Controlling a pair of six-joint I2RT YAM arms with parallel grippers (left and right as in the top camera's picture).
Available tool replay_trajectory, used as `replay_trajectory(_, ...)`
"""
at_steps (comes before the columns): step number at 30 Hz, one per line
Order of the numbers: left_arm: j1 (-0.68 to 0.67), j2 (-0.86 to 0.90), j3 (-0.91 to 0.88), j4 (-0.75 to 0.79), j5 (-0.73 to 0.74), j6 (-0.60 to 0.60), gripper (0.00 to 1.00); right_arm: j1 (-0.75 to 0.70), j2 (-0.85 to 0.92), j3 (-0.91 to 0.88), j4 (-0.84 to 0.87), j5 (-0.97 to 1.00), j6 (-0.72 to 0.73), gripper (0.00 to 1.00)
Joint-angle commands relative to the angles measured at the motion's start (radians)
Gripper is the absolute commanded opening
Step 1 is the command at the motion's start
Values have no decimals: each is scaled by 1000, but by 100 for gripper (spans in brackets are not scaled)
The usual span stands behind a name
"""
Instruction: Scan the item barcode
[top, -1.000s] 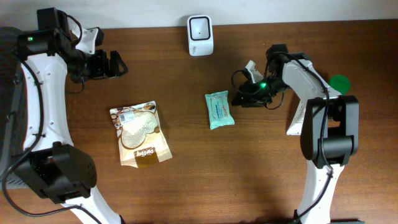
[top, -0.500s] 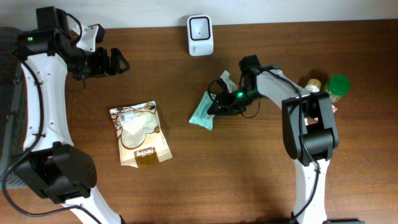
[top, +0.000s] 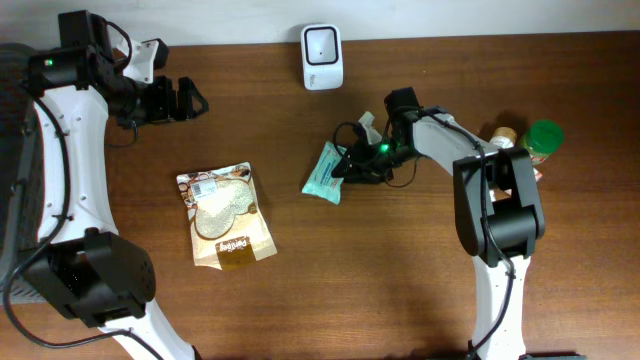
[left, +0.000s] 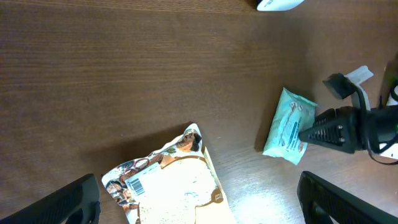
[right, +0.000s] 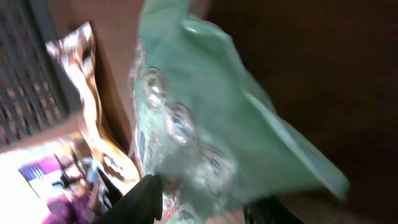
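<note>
The teal wipes packet lies tilted on the table's middle, below and slightly right of the white scanner. My right gripper reaches in from the right, and its fingers close on the packet's right end. In the right wrist view the packet fills the space between the two dark fingers of the gripper. The left wrist view also shows the packet with the right gripper at its edge. My left gripper hovers open at the far left, holding nothing.
A brown and white snack bag lies flat at the left of the table, its barcode label facing up. A green-capped bottle and a small jar stand at the right edge, behind the right arm.
The right gripper swung left to the wipes packet and pushed it left, tilting it. Its fingers have narrowed around it. The left arm has stayed where it was.
</note>
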Motion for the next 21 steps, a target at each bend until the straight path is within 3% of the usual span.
replay_trajectory(1, -2, -2, 6, 2, 21, 10, 99, 4, 16, 20, 23, 88, 249, 40)
replay_trajectory(10, -2, -2, 6, 2, 20, 10, 99, 104, 16, 20, 180, 180, 325, 37)
replay_trajectory(15, -2, -2, 6, 2, 21, 10, 99, 97, 6, 20, 151, 172, 278, 32)
replay_trajectory(21, -2, -2, 6, 2, 18, 10, 99, 84, -48, 20, 126, 111, 219, 36)
